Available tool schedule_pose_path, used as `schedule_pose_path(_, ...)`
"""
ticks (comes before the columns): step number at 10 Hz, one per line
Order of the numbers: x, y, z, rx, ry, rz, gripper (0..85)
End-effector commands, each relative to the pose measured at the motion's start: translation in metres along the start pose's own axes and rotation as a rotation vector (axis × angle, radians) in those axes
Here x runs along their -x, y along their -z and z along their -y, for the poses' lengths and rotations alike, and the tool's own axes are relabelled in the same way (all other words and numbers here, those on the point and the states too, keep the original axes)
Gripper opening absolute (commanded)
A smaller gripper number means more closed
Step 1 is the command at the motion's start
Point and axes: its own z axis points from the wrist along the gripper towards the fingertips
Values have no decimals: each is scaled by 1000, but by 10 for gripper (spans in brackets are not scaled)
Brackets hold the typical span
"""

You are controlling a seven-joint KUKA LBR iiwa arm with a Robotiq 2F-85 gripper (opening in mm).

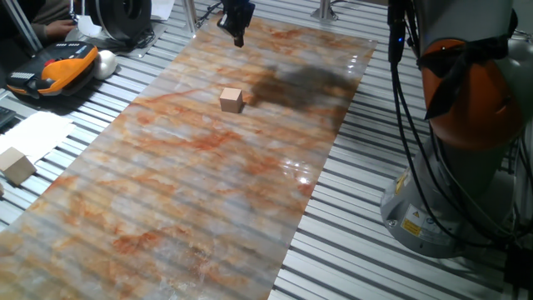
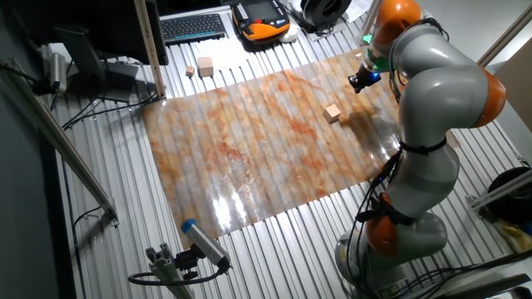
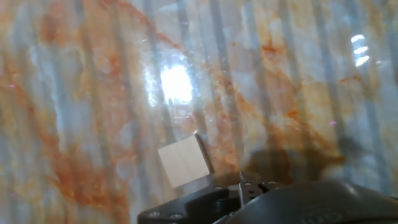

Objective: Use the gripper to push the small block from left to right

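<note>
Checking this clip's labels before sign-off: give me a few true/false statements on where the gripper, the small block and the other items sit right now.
1. The gripper is touching the small block. False: it is raised and apart from the block.
2. The small block sits on the marbled sheet. True.
3. A larger wooden block lies off the sheet. True.
4. The small block lies tipped against the orange and black handheld unit. False: it sits flat on the sheet, far from that unit.
</note>
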Motion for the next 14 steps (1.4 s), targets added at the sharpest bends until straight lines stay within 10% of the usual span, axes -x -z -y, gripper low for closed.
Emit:
schedule_pose_path(1,-3,-4,5,4,1,7,0)
schedule_pose_path(10,37,-57,-1,52,24,-8,0)
schedule_pose_path(14,37,-78,-16,14,44,-41,0)
